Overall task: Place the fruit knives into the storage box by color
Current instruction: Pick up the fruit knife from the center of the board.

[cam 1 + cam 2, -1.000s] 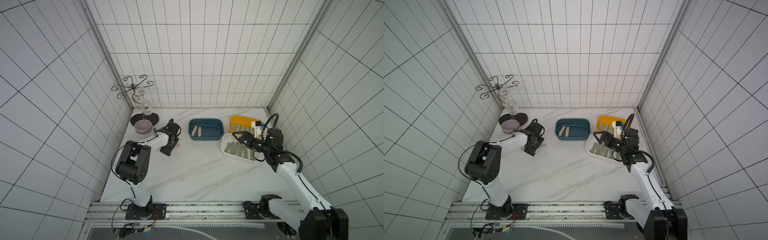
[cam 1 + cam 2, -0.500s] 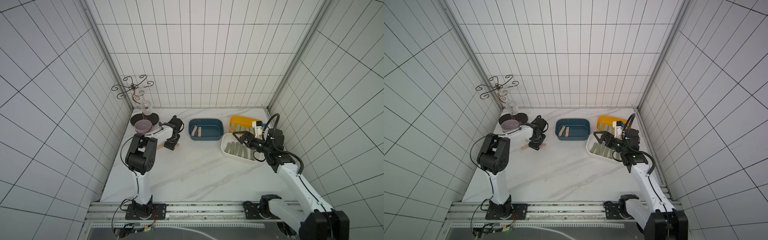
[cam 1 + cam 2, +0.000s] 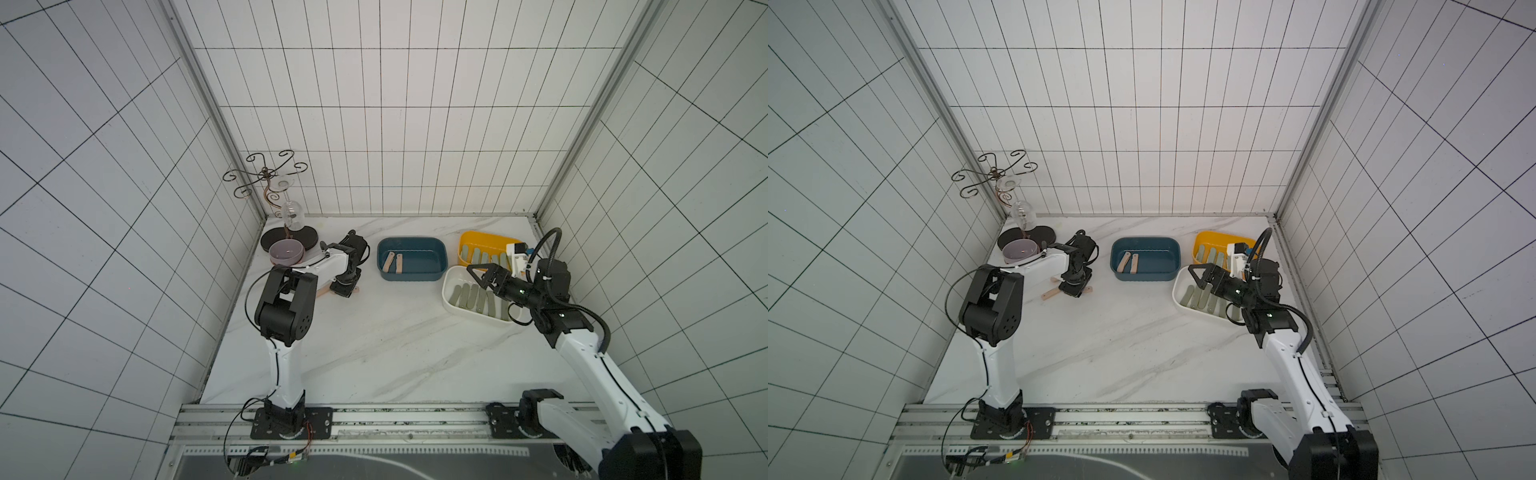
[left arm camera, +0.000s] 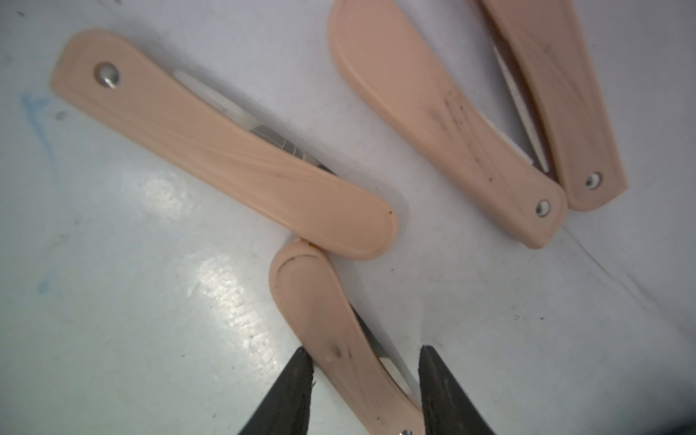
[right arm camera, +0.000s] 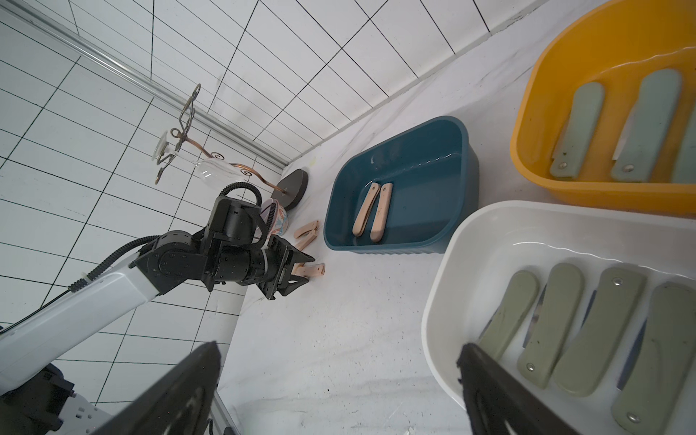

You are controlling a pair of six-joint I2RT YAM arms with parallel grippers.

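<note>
Several peach-pink fruit knives lie on the marble at the back left. My left gripper is down over them, open. Its fingers stand either side of one knife; one fingertip touches the handle, and a gap shows at the other. Three more lie beyond. In both top views the left gripper hides most of them. The blue storage box holds two peach knives. My right gripper hangs open and empty over the white box of olive knives.
A yellow box with pale mint knives stands behind the white one, at the right wall. A wire glass stand with a hanging wine glass and a pinkish bowl fill the back left corner, close behind the left arm.
The left arm has swung its elbow up and shifted slightly right. Its jaws have narrowed around the peach knife. The right arm has not moved.
</note>
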